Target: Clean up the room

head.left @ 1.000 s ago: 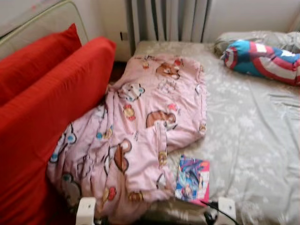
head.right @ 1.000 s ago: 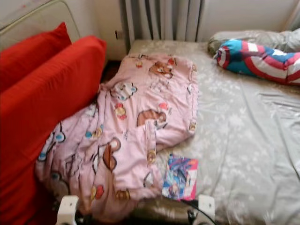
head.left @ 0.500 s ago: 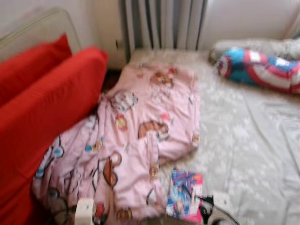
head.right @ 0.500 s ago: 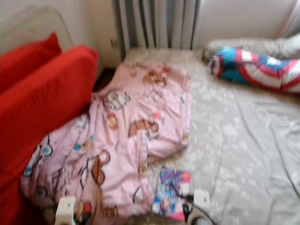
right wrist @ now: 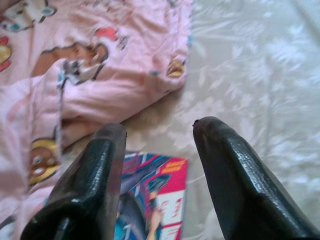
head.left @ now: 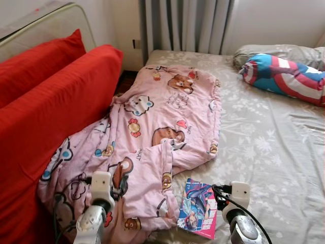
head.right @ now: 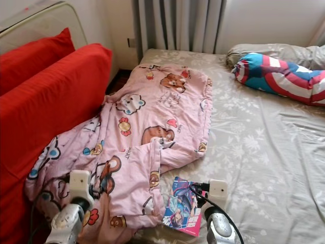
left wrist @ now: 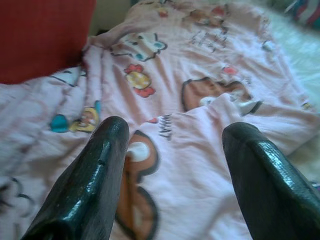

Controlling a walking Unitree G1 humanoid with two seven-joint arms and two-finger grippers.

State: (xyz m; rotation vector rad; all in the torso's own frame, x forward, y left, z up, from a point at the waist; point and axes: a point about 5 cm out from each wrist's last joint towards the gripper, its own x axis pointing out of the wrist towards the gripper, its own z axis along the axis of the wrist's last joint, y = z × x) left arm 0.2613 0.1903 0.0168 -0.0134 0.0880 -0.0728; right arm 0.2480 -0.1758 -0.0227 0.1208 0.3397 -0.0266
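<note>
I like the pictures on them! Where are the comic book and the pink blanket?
comic book [head.left: 197, 215], left eye view, middle of its cover.
pink blanket [head.left: 172, 107], left eye view, flat upper part.

A bed with a grey floral-patterned sheet fills the room, flanked by two large red fabric cushions. Grey pleated curtains hang beyond, beside a white wall and a padded beige headboard.
</note>
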